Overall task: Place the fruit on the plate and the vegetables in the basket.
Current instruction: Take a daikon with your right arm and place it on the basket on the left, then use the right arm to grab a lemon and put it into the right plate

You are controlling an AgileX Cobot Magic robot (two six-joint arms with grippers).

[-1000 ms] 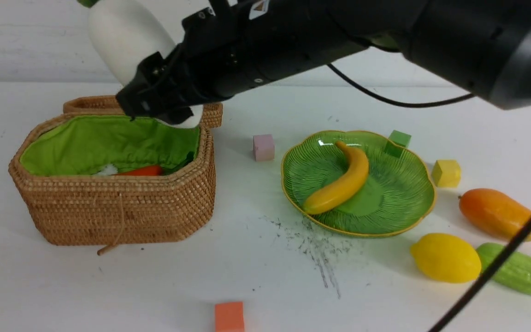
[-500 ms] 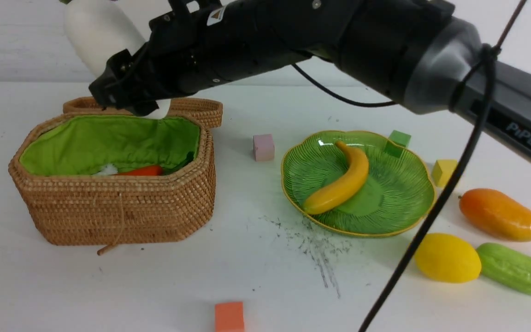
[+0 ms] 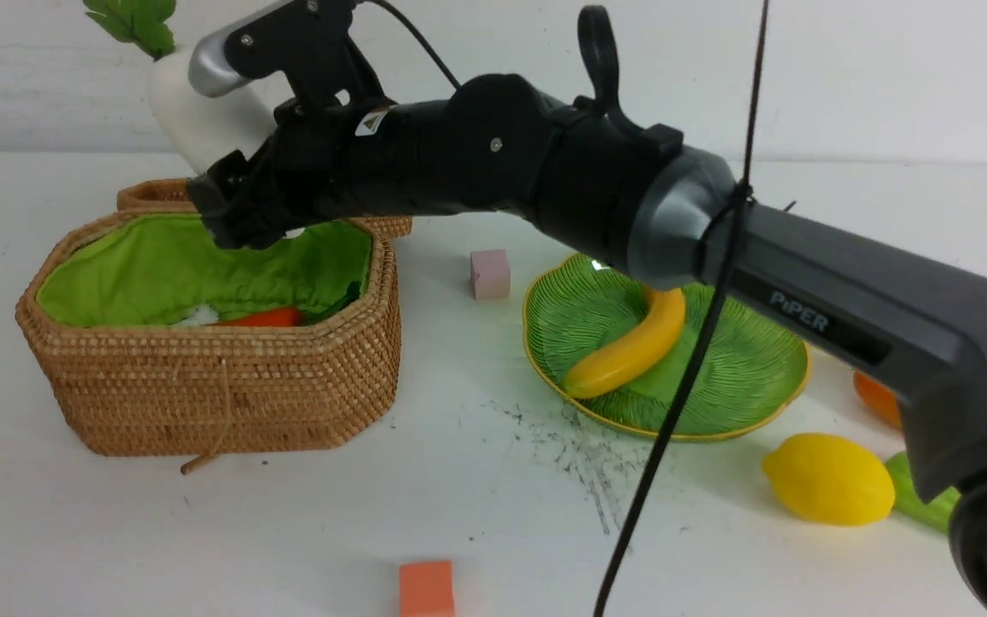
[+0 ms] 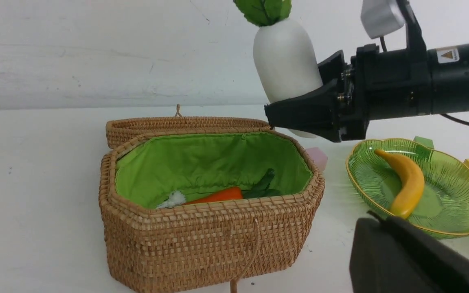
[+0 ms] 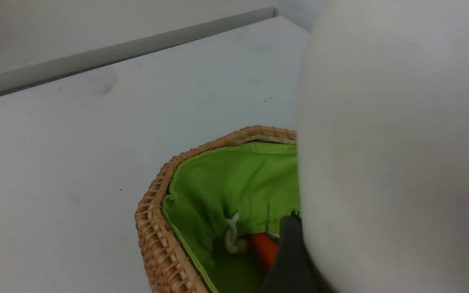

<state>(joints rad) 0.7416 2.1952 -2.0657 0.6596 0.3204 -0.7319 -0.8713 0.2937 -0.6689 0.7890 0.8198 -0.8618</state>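
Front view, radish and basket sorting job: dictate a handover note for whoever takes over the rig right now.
Right gripper: shut on the radish, raised over the basket far rim.
Left gripper: shut, nothing seen in it.
Done: carrot in basket, banana on plate.
Left: release radish into basket; gourd to basket; lemon and mango to plate, all three on the table right of the plate.
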